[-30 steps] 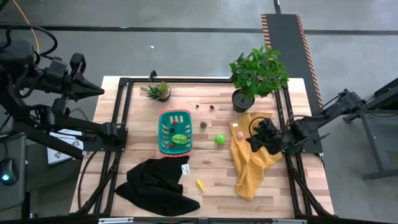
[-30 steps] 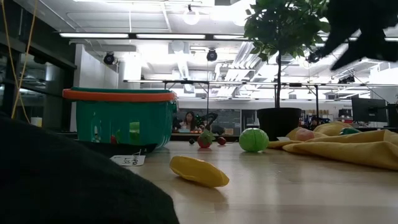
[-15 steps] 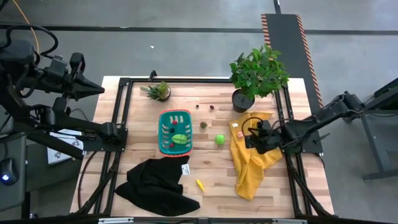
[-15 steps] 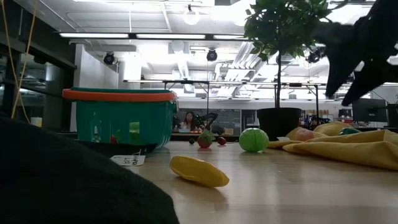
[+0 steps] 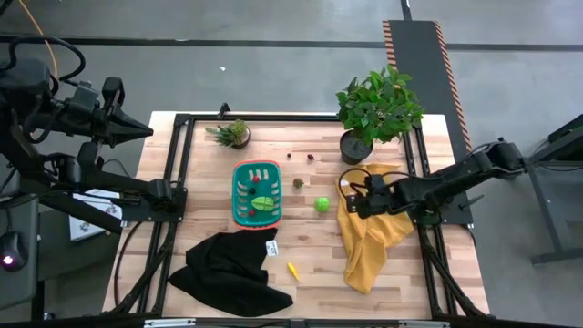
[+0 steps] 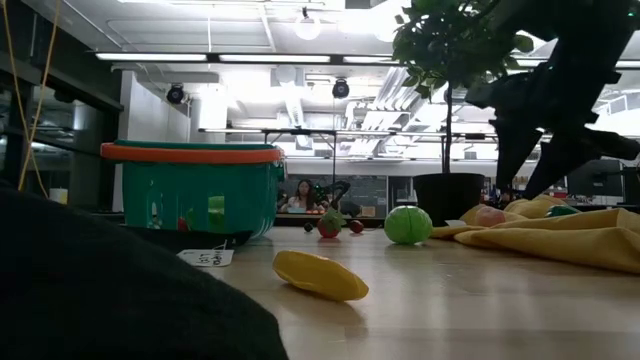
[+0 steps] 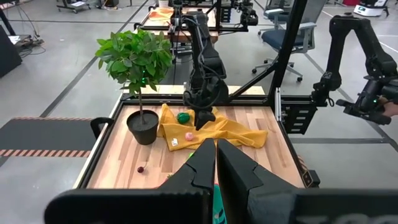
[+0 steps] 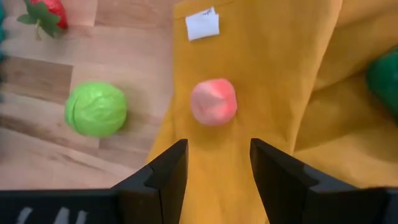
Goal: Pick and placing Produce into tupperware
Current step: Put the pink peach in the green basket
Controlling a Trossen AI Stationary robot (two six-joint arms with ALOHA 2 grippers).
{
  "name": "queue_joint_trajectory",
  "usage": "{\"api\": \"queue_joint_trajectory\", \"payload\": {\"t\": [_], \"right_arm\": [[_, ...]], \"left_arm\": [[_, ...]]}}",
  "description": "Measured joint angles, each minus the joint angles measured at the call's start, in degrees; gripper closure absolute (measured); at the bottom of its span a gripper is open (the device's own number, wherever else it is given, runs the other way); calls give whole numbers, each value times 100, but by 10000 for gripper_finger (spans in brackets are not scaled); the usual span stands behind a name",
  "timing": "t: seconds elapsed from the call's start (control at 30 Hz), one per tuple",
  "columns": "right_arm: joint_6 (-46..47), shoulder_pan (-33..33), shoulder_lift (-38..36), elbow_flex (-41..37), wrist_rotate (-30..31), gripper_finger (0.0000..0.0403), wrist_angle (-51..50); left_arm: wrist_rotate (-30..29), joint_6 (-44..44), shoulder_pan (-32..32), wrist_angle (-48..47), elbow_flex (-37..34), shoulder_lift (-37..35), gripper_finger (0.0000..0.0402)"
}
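Yellow cloth (image 5: 366, 239) under right tool (image 8: 214, 165)

Right gripper (image 8: 213, 163) reaches inward, jaws parted; left gripper (image 7: 216, 163) waits, closed

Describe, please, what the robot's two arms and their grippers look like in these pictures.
Both arms are dark, jointed links with cabling along them. The right gripper has two flat, black, blocky fingers. The left gripper has matching dark angular fingers tapering to narrow tips. White markings are visible.
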Motion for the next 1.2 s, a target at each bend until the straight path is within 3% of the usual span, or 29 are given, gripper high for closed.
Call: {"api": "queue_joint_trajectory", "payload": {"t": [0.43, 0.73, 1.2], "right_arm": [[-696, -531, -1, 0, -164, 239, 467], [-850, -801, 36, 0, -514, 190, 495], [-886, -994, 1108, 225, -783, 185, 658]], "left_arm": [[1, 4, 0, 1, 0, 0, 395], [2, 2, 1, 1, 0, 0, 395], [11, 46, 0, 0, 0, 0, 395]]}}
